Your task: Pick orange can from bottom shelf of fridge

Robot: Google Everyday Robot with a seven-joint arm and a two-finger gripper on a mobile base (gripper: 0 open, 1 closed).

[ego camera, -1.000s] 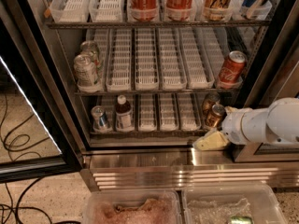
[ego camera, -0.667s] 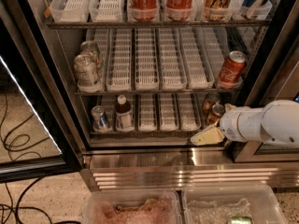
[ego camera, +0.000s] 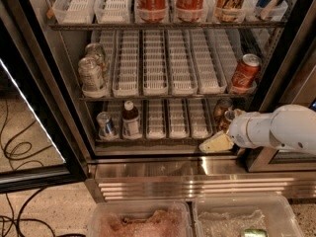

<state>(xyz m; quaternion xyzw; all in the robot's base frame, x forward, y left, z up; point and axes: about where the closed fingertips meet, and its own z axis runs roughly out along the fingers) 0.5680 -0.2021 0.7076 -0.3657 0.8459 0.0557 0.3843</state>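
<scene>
The fridge point(ego camera: 148, 171) stands open in the camera view. At the right end of its bottom shelf point(ego camera: 175, 118) stand two orange cans point(ego camera: 220, 108), one behind the other, partly covered by my white arm point(ego camera: 281, 130). My gripper point(ego camera: 215, 143) hangs at the shelf's front rail, open around the front one of the cans, and touches neither.
The bottom shelf also holds a silver-blue can point(ego camera: 104, 125) and a dark bottle point(ego camera: 131, 118) at its left. A red Coca-Cola can point(ego camera: 244, 72) sits one shelf up on the right, silver cans point(ego camera: 93, 74) on the left. The glass door point(ego camera: 29, 112) is swung out left. Two plastic bins point(ego camera: 140, 223) lie below.
My gripper has shifted slightly left at the bottom shelf's front rail. The cans have not moved.
</scene>
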